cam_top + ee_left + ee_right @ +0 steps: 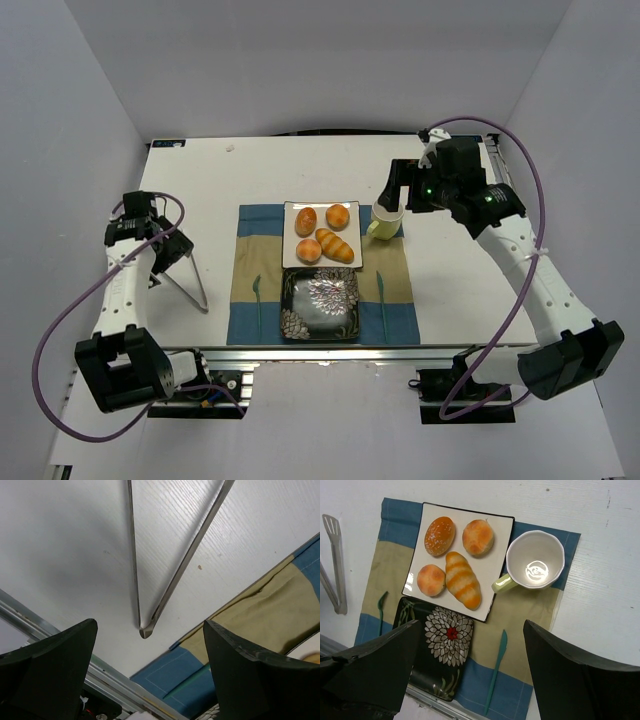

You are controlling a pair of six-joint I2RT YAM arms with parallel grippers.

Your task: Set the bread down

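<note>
On the white table (pixel 200 180) in front of you, a blue and tan placemat (pixel 250 260) lies at the middle, and both arms reach out over the surface from the near edge. On the far half of the placemat sits a square white plate (pixel 322 207), and touching its near edge is a dark square plate (pixel 320 305) with a white flower pattern. Just right of the white plate stands a pale green cup (pixel 386 222), upright, its handle turned toward the plate. Metal tongs (pixel 190 275) lie flat on the bare table left of the placemat. Your right gripper (pixel 471 623) hangs above the placemat with its fingers spread wide and nothing between them. Your left gripper (pixel 149 623) is likewise released, fingers far apart, poised over the tongs with their joined end showing between the fingertips in the wrist view. The bread (pixel 306 220), a small oval roll with an orange-brown crust, rests on the white plate at its far left corner. Sharing that plate are a longer ridged roll (pixel 462 580) and two rounder buns, one (pixel 478 537) beside the bread and one (pixel 431 580) nearer you. A teal fork (pixel 381 611) lies on the placemat left of the dark plate, and a teal knife (pixel 496 670) lies to its right.
</note>
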